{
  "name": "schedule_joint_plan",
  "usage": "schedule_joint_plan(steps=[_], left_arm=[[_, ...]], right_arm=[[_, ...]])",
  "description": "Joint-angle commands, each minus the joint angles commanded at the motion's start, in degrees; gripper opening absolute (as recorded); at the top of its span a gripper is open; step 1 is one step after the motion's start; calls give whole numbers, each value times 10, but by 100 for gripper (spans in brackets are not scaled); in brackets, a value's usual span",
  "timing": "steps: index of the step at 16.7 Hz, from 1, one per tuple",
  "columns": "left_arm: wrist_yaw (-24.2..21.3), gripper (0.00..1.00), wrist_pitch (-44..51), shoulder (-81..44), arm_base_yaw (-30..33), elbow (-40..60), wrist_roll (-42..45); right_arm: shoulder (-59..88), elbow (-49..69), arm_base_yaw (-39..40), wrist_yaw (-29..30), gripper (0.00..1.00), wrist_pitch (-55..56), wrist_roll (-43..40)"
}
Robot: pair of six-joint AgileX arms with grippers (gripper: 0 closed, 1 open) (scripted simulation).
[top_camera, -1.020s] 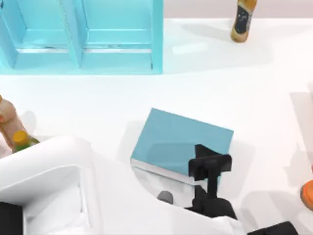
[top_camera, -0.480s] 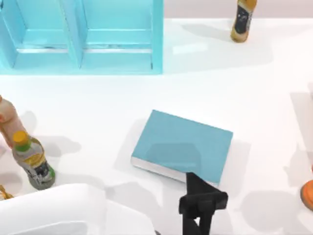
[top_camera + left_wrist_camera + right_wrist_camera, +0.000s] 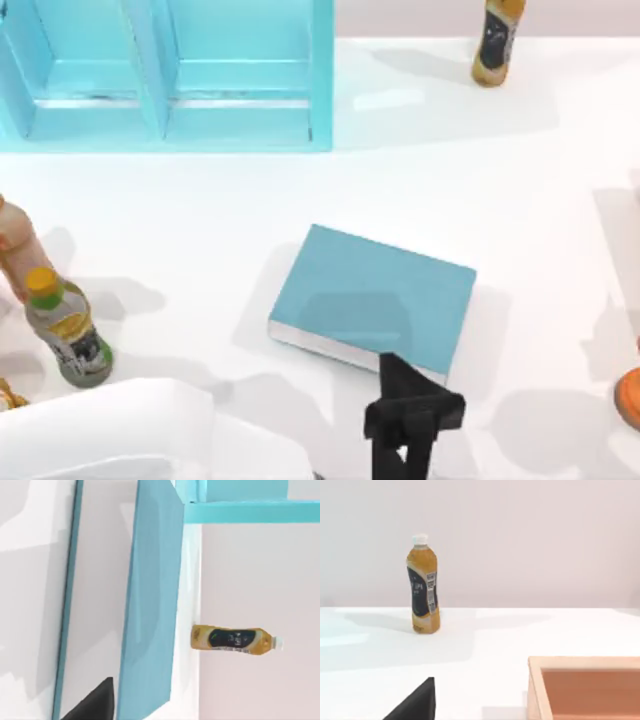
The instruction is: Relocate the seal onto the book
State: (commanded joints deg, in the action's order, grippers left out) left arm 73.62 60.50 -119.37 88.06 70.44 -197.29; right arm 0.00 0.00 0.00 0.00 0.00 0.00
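The book point(image 3: 372, 298) lies flat mid-table, its cover bare — the seal is hidden from sight. My left gripper point(image 3: 405, 420) hangs just off the book's near edge; whether its fingers are parted, I cannot tell. The blue shelf unit point(image 3: 165, 75) stands beyond the book — its compartments hold nothing.

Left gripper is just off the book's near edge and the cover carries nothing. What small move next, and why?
Probably ease the left gripper forward over the book, since it hangs beside the near edge, off the bare cover. Whether it holds the seal I cannot tell.
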Motion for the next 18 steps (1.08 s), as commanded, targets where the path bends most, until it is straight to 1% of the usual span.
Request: schedule_joint_plan(steps=[2,5,7,9,11,13,18], left_arm=[[-8,100,-16,22,-17,-6,25],[-37,100,-64,94,-67,-28,106],[-66,100,-106,160,-111,-49,187],[-105,100,-152,237,-161,-78,291],[-149,100,-199,319,-215,-112,416],[-200,100,-247,404,-272,-153,561],[-344,100,-360,624,-428,-283,985]], right_arm=[[0,0,0,0,100,0,0],[0,0,0,0,100,0,0],[0,0,0,0,100,0,0],[0,0,0,0,100,0,0],[0,0,0,0,100,0,0],[0,0,0,0,100,0,0],[0,0,0,0,100,0,0]])
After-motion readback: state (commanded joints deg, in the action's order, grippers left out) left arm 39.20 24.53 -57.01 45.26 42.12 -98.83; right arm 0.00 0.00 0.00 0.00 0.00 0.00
